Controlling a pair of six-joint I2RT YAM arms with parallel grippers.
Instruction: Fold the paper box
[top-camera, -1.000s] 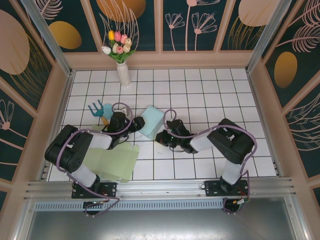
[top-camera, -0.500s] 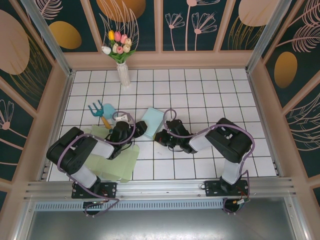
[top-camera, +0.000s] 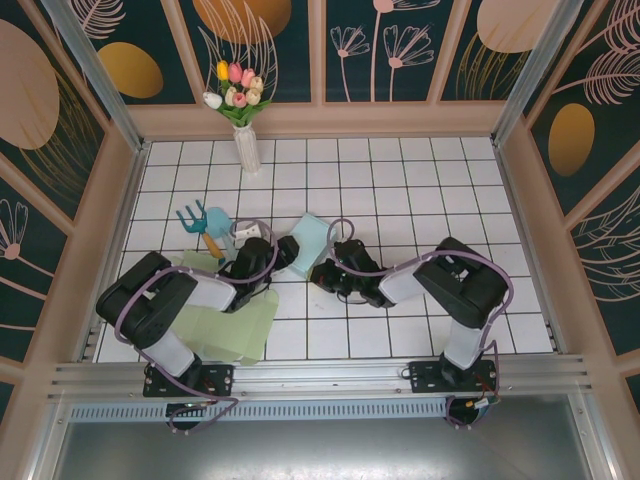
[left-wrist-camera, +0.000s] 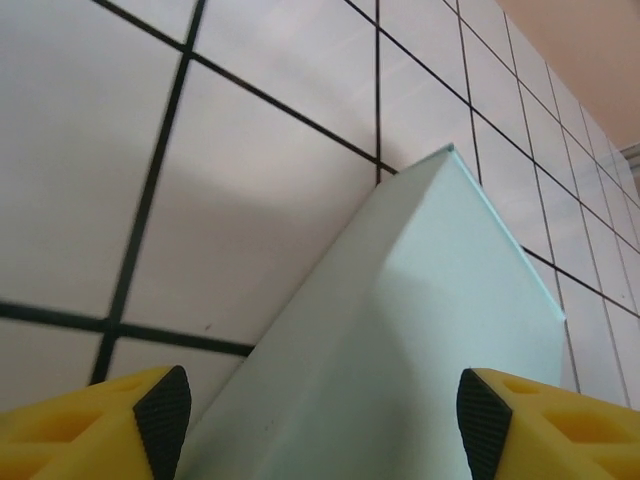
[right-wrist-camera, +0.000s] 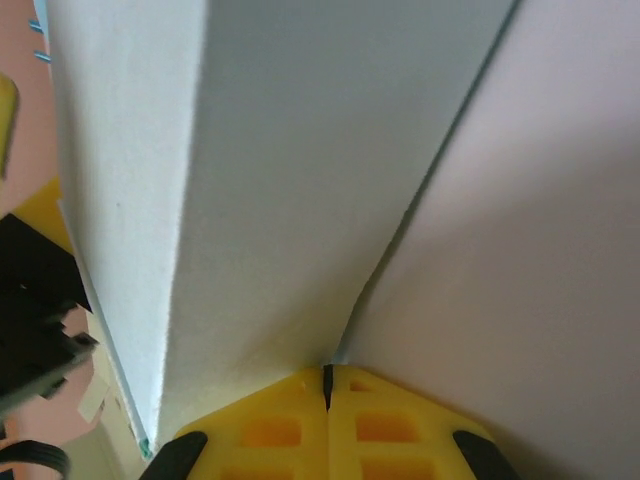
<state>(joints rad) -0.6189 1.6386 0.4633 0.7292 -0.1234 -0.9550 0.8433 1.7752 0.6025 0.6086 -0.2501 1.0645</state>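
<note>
Paper box (top-camera: 312, 235), pale blue, sits on the tiled table (top-camera: 400, 190) between the two grippers in the overhead view. The left gripper (top-camera: 288, 256) is against its near-left edge and the right gripper (top-camera: 322, 272) against its near-right corner. Compared with a second ago, the left gripper has slid rightward toward the box. The blue panel now looks narrower, which suggests it has been tipped up from lying flat. I judge a wall to be mid-fold and not yet creased home. A pale green sheet (top-camera: 225, 325) lies under the left arm, well clear of the work.

From the left wrist, the paper box (left-wrist-camera: 420, 330) rises as a sloped panel with a soft crease down it, its far corner lifted off the white tiles (left-wrist-camera: 100, 150). The left gripper (left-wrist-camera: 320, 425) is spread wide and grips nothing. Its black pads (left-wrist-camera: 165, 410) stand either side of the panel.

From the right wrist, the paper box (right-wrist-camera: 290, 150) shows two faces meeting at a fold. The right gripper (right-wrist-camera: 326, 395) has its yellow fingers pressed together, and the box's lower right edge slants down to their seam. It appears to be pinching the box there, anchoring that side while the left side pushes.
</note>
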